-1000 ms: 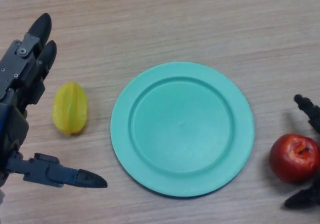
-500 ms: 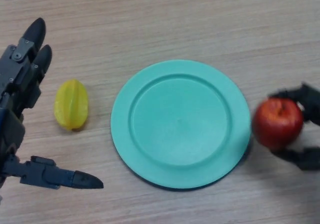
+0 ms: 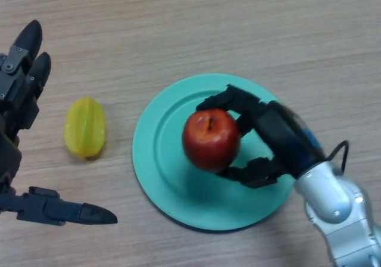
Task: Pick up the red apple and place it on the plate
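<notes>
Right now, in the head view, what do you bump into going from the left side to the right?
Left black robot hand → yellow star fruit → red apple above the round teal plate → right black robot hand gripping the apple.

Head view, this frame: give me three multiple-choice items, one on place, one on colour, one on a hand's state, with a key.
1. Where is the red apple?
A. over the plate
B. beside the yellow fruit
C. off the plate's far edge

2. What colour is the plate?
A. white
B. turquoise green
C. red

3. What is the right hand doing?
A. lying flat
B. gripping the apple
C. holding the yellow fruit

Key: 1 A, the apple overlaps the plate's middle; 2 B, the rim shows it; 3 B, fingers and thumb curl round the apple. The left hand is open at the left edge.
</notes>
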